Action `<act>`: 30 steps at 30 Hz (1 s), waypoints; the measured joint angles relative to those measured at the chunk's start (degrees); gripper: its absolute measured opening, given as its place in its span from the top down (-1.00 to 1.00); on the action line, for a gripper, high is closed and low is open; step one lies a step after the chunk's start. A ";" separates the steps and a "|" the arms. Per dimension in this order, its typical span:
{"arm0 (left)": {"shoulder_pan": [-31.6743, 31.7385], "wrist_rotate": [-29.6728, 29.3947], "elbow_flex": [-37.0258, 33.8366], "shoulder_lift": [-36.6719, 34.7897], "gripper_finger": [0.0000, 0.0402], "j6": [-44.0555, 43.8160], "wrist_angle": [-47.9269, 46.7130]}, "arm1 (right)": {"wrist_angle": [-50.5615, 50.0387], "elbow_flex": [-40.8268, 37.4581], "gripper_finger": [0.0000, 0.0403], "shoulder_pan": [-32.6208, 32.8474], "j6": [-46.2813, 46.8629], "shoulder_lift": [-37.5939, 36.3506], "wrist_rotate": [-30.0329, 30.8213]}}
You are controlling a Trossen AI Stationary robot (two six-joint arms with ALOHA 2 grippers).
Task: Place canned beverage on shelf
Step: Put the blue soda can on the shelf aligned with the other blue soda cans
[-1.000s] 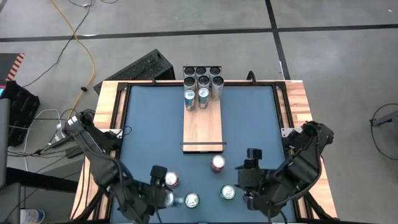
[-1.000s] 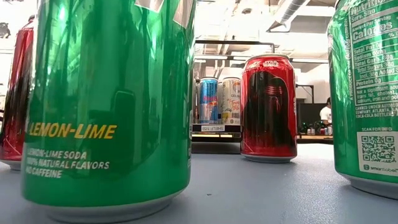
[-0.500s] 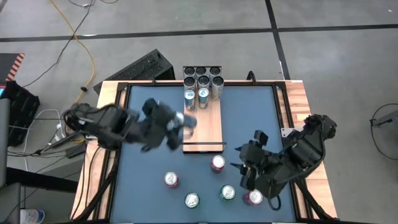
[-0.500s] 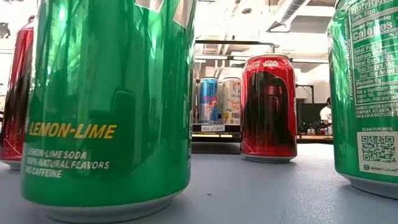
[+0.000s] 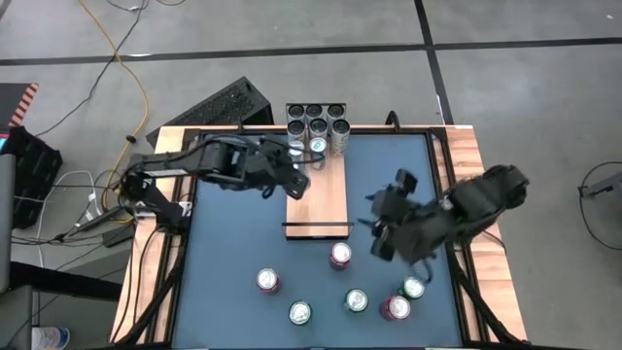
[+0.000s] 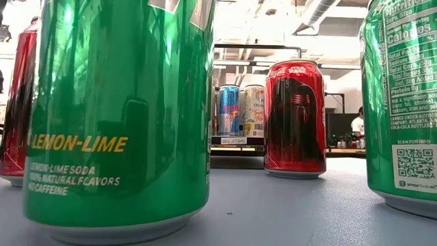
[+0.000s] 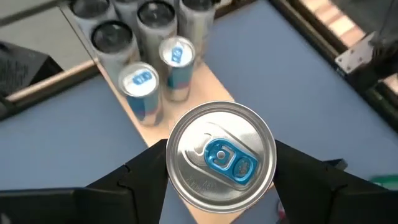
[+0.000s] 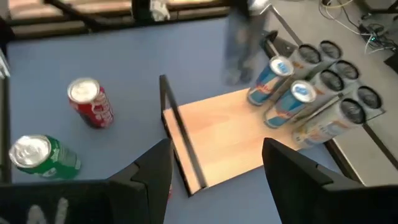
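Left arm holds a silver can over the shelf's left edge; right arm hangs empty beside it.

We see the left gripper [image 7: 217,186] with its jaws closed on a silver can with a blue tab [image 7: 221,155], upright, at the left edge of the shelf [image 5: 321,199] near the 2 blue-topped cans [image 5: 318,147] standing on the plank. Whether the can's base touches the wood we cannot tell. Behind those 2 stand more cans with dark tops [image 5: 317,119] at the shelf's far end. The right gripper [image 8: 214,165] hovers over the blue counter [image 5: 233,233] just right of the shelf's near wire rail [image 5: 316,227], jaws apart and holding nothing. Red and green cans [image 5: 340,256] stand on the counter's near side.
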 joint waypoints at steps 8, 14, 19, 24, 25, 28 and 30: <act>1.58 -1.12 -0.04 7.57 -0.15 0.19 -4.25 | -0.02 0.03 -0.14 -3.25 2.05 -7.46 0.04; 1.19 0.70 -0.07 12.49 -0.16 -0.60 -1.91 | -0.02 0.05 -0.14 -3.38 3.30 -9.94 0.07; 1.52 2.07 -0.07 16.14 -0.17 -1.96 1.08 | -0.02 0.05 -0.14 -3.38 3.25 -9.71 0.36; 2.17 5.03 -0.11 18.39 -0.17 -1.26 4.98 | -0.03 0.02 -0.14 -3.43 2.15 -8.85 0.42; 2.17 4.92 -0.10 18.50 -0.17 -1.34 5.15 | -0.03 0.03 -0.14 -3.68 2.12 -8.68 0.64; 2.13 3.60 -0.11 18.63 -0.17 -0.54 5.48 | -0.04 -0.02 -0.14 -3.77 2.12 -8.48 0.62; 2.06 2.10 -0.09 18.63 -0.17 0.39 7.05 | -0.05 -0.02 -0.14 -3.75 2.16 -8.58 0.52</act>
